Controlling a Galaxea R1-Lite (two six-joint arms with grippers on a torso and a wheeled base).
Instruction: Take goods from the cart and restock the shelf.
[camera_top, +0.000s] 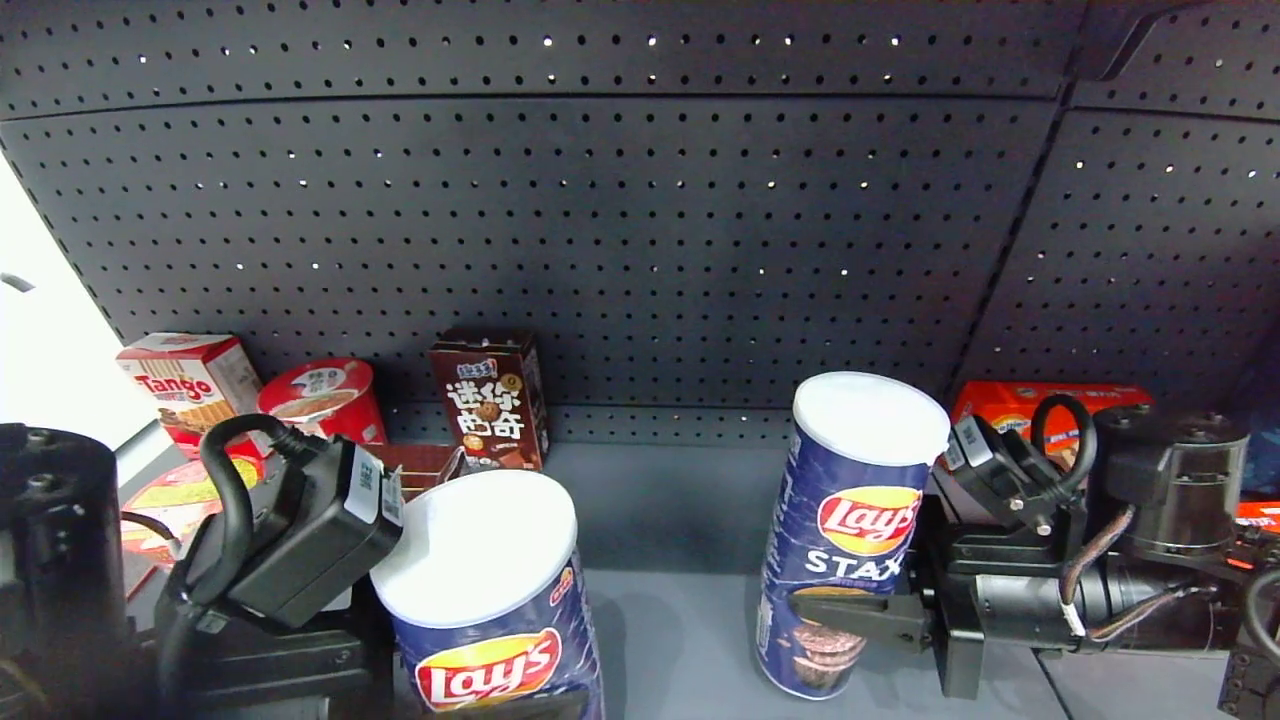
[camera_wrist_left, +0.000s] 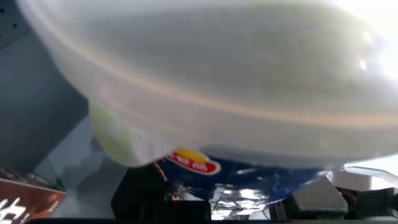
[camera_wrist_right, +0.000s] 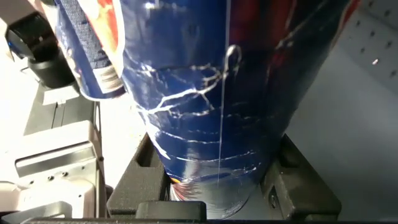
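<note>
Two blue chips cans with white lids stand over the grey shelf (camera_top: 668, 520). My left gripper (camera_top: 505, 706) holds the left chips can (camera_top: 490, 600) low on its body at the bottom edge of the head view; that can's lid (camera_wrist_left: 236, 74) looms close in the left wrist view, with the dark fingers (camera_wrist_left: 317, 199) beneath. To the right, my right gripper (camera_top: 818, 606) is shut on the right chips can (camera_top: 850, 520) near its base, and the can looks upright. From the right wrist, this can (camera_wrist_right: 217, 112) sits between both fingers (camera_wrist_right: 140, 180), with the other can (camera_wrist_right: 87, 50) beyond.
A perforated dark back panel (camera_top: 640, 250) closes the shelf. At the back left stand a wafer box (camera_top: 185, 385), a red cup (camera_top: 320, 398) and a brown biscuit box (camera_top: 490, 400). An orange box (camera_top: 1030, 398) lies at the back right. Bare shelf lies between the two cans.
</note>
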